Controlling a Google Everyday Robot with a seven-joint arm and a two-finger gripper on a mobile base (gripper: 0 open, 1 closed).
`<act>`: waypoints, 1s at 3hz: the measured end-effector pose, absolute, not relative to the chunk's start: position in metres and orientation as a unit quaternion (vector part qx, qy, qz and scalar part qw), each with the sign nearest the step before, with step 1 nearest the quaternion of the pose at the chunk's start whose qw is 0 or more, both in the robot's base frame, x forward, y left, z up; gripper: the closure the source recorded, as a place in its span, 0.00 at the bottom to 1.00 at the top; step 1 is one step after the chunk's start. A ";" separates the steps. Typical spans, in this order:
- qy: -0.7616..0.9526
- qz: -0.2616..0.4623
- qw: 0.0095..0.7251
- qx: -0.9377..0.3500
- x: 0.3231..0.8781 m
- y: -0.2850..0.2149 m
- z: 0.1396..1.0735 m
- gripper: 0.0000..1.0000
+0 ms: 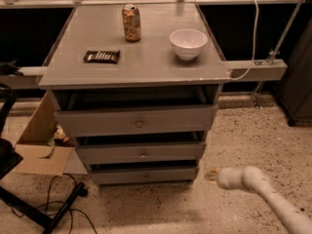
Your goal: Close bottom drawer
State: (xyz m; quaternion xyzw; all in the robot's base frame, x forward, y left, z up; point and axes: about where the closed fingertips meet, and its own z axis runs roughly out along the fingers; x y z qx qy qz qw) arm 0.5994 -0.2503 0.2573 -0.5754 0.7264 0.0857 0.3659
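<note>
The grey table (146, 65) stands on a speckled floor (243, 135) and has three drawers stacked under its top. The bottom drawer (165, 174) is the lowest and narrowest of them, just above the floor, with a tiny round knob (145, 176) at the middle of its front. Its front sits a little further back than the middle drawer (112, 153) above it, with a dark strip between the two, and whether it is pushed fully home cannot be told. The top drawer (97, 123) is the tallest and carries a larger knob. The hand (211, 175) hangs low at the height of the bottom drawer, just off the table's right front corner and clear of the drawer front (a narrow bit of floor shows between them). It is smeared, so I cannot tell whether it is clenched or released. The white arm (265, 191) runs from it down to the lower right corner. On the table are a drink can (131, 22) standing upright at the back, a white bowl (188, 43) to its right, and a dark wrapped bar (101, 56) lying flat to the left. An open cardboard box (41, 147) lies on the floor beside the table's left side.
</note>
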 end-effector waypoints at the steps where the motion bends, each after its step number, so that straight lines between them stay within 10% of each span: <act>1: 0.735 0.046 0.325 -0.594 0.554 -0.303 0.325 1.00; 3: 0.745 -0.058 0.281 -0.603 0.481 -0.327 0.485 1.00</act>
